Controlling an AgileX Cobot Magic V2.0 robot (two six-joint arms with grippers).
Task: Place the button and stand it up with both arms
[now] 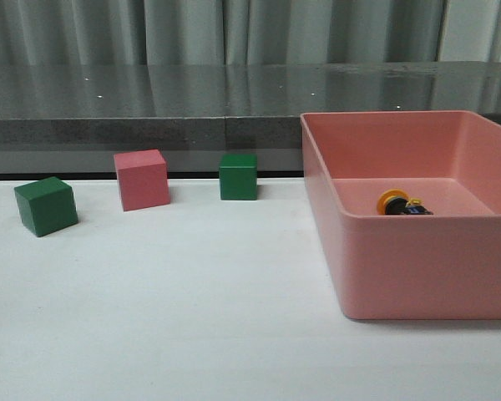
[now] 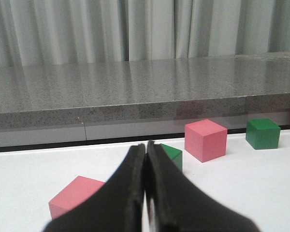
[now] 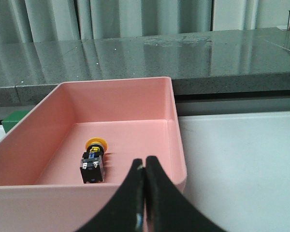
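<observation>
I see the left gripper (image 2: 146,193) pressed together, holding nothing | right gripper (image 3: 145,203) also pressed together, empty | push-button switch (image 3: 93,162) lies on its side inside the pink bin (image 3: 176,145), just ahead of the right gripper | pink cube (image 2: 205,140) and green cubes (image 2: 262,133) on the white surface (image 2: 241,183) beyond the left gripper

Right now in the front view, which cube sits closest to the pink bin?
The green cube on the right, nearest the pink bin. The pink cube sits further left, and the other green cube is furthest left.
</observation>
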